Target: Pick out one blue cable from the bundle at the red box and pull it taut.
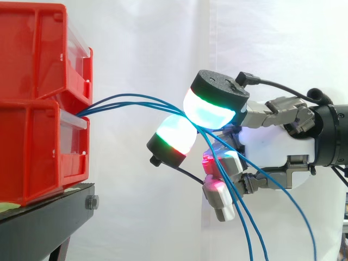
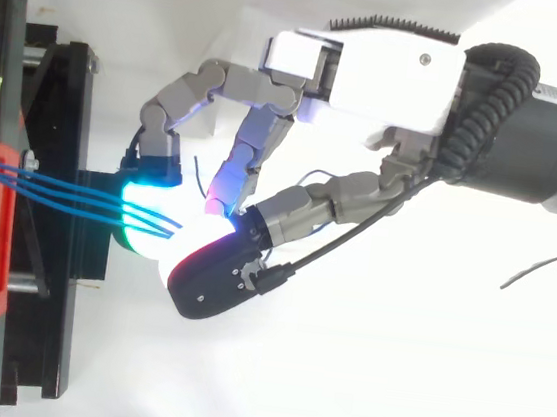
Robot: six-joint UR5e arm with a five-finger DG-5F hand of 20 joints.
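Three blue cables (image 1: 130, 100) come out of the gap between the upper red bin (image 1: 32, 51) and the lower red bin (image 1: 32, 155) and arc gently rightwards to my hand (image 1: 272, 144). Two curled fingers meet on them: a cyan-glowing fingertip (image 1: 212, 109) above and a white-and-red fingertip (image 1: 175, 138) below. Past the pinch the cables hang down towards the bottom edge. From above, the cables (image 2: 69, 195) converge between the same two pads of the hand (image 2: 394, 76). How many of the cables are actually gripped I cannot tell.
The bins sit on a black stand (image 1: 43, 223) at the left, its edge (image 2: 47, 293) just left of the fingertips. A white curtain backs the scene. Open space lies below and to the right of the hand.
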